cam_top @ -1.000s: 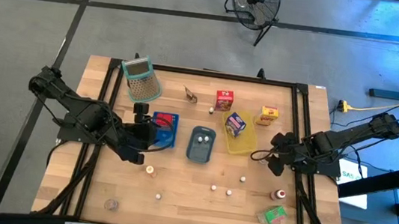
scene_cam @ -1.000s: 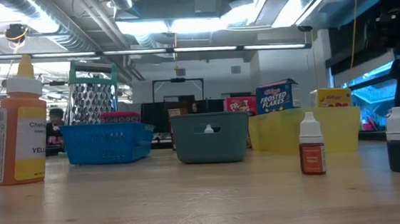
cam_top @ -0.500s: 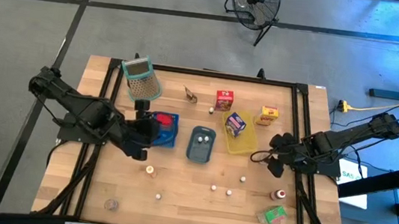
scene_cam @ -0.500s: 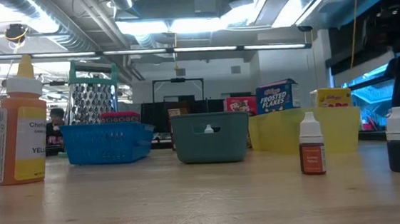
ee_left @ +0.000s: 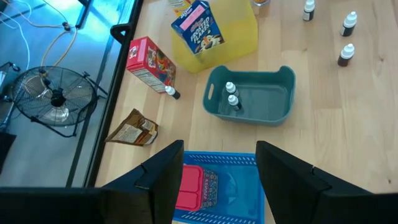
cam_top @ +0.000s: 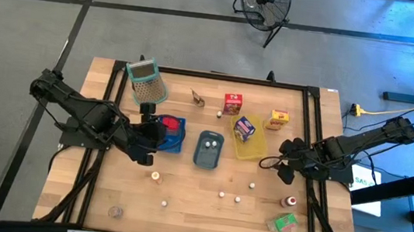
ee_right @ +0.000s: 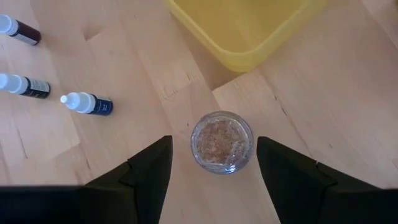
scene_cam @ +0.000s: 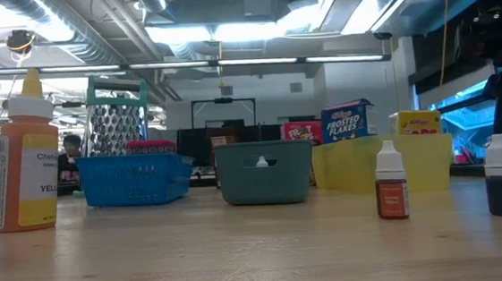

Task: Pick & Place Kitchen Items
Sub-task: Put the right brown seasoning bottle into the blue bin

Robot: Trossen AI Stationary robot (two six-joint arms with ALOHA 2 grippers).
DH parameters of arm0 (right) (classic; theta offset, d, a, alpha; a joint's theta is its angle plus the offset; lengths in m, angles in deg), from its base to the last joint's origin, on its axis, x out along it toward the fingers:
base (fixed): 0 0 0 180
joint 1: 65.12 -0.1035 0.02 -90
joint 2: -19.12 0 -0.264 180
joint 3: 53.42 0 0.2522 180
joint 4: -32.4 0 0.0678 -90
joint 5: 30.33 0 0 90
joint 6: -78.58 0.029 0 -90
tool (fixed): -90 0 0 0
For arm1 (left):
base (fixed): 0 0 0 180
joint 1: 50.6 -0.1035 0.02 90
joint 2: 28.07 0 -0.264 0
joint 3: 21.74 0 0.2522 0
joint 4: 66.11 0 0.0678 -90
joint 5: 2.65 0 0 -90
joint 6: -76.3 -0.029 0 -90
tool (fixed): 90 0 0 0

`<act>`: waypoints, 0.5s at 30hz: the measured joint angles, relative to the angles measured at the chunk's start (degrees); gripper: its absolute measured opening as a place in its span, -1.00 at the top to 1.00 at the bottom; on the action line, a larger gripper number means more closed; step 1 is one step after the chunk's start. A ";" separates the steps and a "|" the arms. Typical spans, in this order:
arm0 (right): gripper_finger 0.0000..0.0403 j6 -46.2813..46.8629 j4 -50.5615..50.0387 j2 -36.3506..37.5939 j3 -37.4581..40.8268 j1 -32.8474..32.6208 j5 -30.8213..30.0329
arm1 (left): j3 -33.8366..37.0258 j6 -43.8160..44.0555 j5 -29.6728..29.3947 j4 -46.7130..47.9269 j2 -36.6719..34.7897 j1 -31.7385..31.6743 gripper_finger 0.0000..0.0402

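From where I stand, the one thing that has moved is the left arm. A second ago its left gripper (cam_top: 160,132) was already well above the table, at the left side of the blue tray (cam_top: 175,145). Since then it has shifted only slightly sideways, and now it hangs over the tray's left side, with the red item (ee_left: 188,186) in the tray showing between its spread fingers in the wrist view. Most of that shift came in the first half of the second; after that it barely crept.
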 joint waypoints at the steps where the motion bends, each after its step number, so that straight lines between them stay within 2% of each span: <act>1: -0.17 0.00 -0.01 -0.02 0.00 0.00 -0.02 | 0.00 0.05 -0.01 0.00 0.00 0.00 0.02; 15: -0.17 0.62 0.09 -3.52 0.00 0.00 -0.14 | 0.00 0.19 -0.01 0.01 0.00 0.00 0.02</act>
